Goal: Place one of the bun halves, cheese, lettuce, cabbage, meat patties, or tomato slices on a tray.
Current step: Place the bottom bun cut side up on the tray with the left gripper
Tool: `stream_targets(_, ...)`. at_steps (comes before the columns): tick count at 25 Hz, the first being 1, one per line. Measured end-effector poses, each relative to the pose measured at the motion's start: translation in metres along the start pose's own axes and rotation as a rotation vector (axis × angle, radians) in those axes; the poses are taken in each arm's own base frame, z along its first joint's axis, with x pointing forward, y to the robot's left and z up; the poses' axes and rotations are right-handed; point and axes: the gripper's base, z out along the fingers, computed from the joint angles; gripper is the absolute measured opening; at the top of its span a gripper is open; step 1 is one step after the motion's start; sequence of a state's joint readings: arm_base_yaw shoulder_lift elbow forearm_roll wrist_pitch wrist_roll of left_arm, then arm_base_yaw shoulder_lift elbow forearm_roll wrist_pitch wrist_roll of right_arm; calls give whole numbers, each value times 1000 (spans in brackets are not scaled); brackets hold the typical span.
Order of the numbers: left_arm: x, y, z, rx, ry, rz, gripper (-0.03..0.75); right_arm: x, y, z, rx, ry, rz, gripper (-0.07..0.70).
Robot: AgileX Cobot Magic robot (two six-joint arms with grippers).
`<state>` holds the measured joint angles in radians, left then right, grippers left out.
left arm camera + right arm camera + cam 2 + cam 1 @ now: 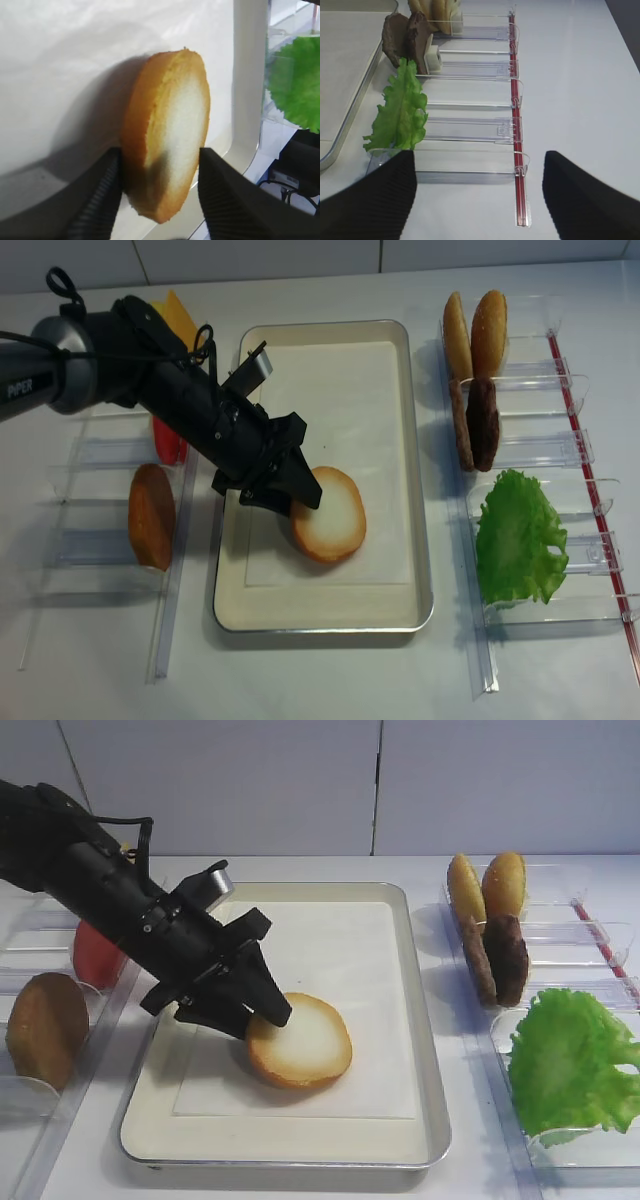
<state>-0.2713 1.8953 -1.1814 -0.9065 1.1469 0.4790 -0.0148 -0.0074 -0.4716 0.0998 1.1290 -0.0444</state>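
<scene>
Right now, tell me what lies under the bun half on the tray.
The bun half lies cut face up on the white paper liner, which covers the tray floor. The paper directly beneath the bun is hidden, so anything else there cannot be seen.

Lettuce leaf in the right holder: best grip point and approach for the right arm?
Judging by its pose, pinch the lettuce by its free upper frilly edge, coming straight down from above. It leans in a clear holder whose walls block side approaches. The right gripper is open already.
</scene>
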Motion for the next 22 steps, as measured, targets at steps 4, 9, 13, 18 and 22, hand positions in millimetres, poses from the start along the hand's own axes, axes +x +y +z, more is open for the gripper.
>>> stream_targets(4, -2, 0, -6, -66, 30, -9, 326, 0, 0, 0, 0, 0, 0, 545)
stream_targets(9, -13, -8, -18, -113, 9, 13, 328, 0, 0, 0, 0, 0, 0, 545)
stream_targets(13, -22, -15, -29, -148, -24, 22, 328, 0, 0, 0, 0, 0, 0, 545)
stream_targets(18, -26, -19, -42, -231, -52, -25, 328, 0, 0, 0, 0, 0, 0, 545)
stream_targets(22, -19, -24, -55, -310, -75, -51, 327, 0, 0, 0, 0, 0, 0, 545)
